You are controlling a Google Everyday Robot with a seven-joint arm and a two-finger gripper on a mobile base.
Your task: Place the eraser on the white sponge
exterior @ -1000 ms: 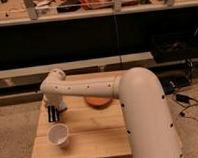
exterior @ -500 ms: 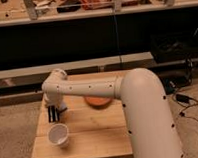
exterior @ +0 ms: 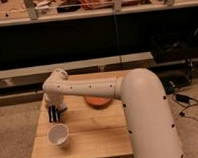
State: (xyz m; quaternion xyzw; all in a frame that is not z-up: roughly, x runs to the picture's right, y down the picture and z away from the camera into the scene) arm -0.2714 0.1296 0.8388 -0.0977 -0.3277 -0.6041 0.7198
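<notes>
My gripper [exterior: 54, 114] hangs at the left end of the small wooden table [exterior: 103, 138], pointing down, its dark tip a little way above the tabletop. My white arm [exterior: 88, 88] reaches it from the right, across the table. A pale patch [exterior: 62, 104] right beside the gripper may be the white sponge; I cannot tell for sure. I cannot make out the eraser: it is either hidden at the gripper or out of view.
A white cup [exterior: 59, 135] stands on the table in front of the gripper, near the front left. A flat orange-brown dish [exterior: 97, 101] lies mid-table, partly under my arm. Dark shelving stands behind the table. Cables [exterior: 186, 106] lie on the floor at right.
</notes>
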